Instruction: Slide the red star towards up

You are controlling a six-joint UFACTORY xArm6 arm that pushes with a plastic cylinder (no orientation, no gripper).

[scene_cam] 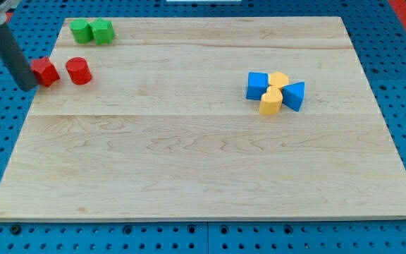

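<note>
The red star (46, 72) lies near the board's left edge, toward the view's top left. My tip (29, 87) stands just left of and slightly below the red star, touching or nearly touching its left side. The dark rod rises from there to the view's top left corner. A red cylinder (79, 70) stands just right of the star, a small gap apart.
Two green blocks (92, 31) sit side by side at the board's top left corner. A cluster at right holds a blue block (257, 85), a blue triangle (294, 95) and two yellow blocks (271, 102). The wooden board (189, 162) lies on a blue pegboard.
</note>
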